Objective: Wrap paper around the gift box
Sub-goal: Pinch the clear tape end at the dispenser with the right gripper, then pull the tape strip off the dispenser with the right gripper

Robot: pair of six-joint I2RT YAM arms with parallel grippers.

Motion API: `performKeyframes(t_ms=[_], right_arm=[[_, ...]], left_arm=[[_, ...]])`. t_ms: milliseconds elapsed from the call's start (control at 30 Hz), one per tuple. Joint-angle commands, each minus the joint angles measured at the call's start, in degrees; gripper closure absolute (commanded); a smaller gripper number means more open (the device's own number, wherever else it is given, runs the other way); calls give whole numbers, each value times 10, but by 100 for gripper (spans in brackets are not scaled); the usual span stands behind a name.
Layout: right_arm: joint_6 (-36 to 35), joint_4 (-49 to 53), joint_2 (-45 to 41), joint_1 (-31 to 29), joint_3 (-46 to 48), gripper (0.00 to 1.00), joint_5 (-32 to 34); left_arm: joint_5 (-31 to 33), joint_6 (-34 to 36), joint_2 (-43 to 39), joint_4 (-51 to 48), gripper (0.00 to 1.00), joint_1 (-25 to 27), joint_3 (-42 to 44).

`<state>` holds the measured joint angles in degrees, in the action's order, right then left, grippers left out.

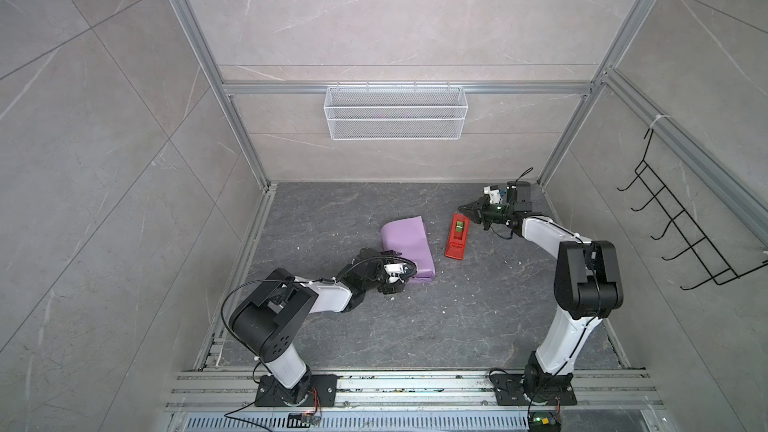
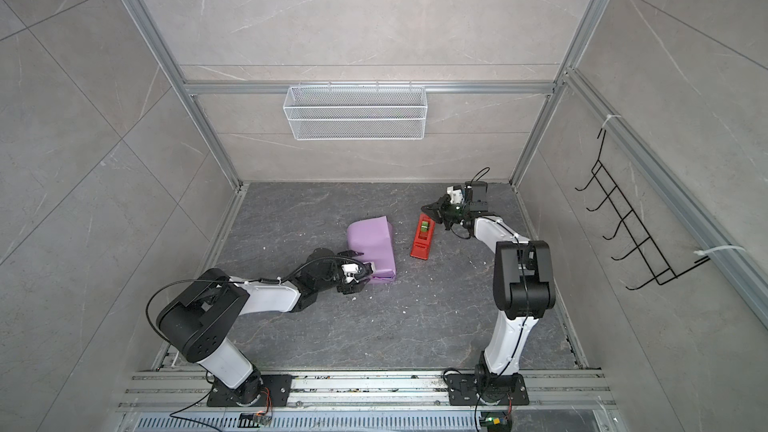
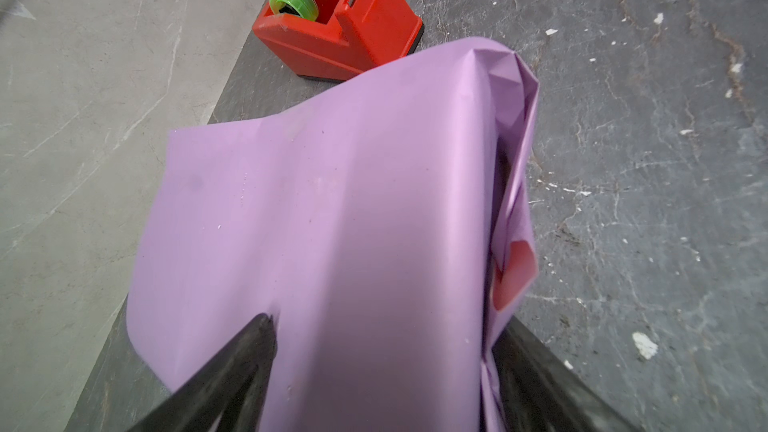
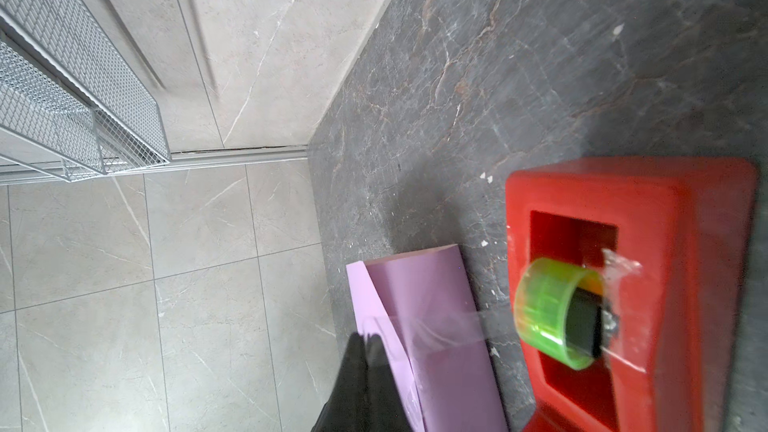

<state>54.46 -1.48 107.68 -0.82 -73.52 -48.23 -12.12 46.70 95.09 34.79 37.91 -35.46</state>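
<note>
Left gripper (image 3: 374, 351) low, jaws spread wide, arm folded forward. Right gripper (image 4: 365, 340) closed, arm reaching far back.

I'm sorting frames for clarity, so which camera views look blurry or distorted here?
Right wrist view: motion-smeared, the red tape dispenser and green tape roll look soft. Left wrist view: sharper, with wide-angle stretch on the purple paper. In both top views: even light, crisp, frame posts splay outward.

so the paper (image 1: 406, 249) is lilac side out, draped over a boxy shape mid-table, running from about 11 o'clock to 5 o'clock in both top views. One end is crumpled, with a bit of pink underside (image 3: 513, 274) peeking out. The gift box itself isn't visible.
</note>
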Motion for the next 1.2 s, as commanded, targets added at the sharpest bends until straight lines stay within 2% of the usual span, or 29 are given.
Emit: performKeyframes(t_ms=[0, 600, 900, 1167], right_arm=[[-1, -25, -43, -8, 11, 100, -14], [23, -107, -125, -40, 217, 100, 5], [27, -151, -122, -45, 293, 100, 9], [28, -177, -102, -52, 317, 100, 12]], left_arm=[[-5, -15, 7, -30, 17, -4, -12], [-4, -13, 8, -31, 17, -3, -12], [-6, -14, 12, -31, 17, -3, -14], [-6, -14, 14, -31, 17, -3, -14]])
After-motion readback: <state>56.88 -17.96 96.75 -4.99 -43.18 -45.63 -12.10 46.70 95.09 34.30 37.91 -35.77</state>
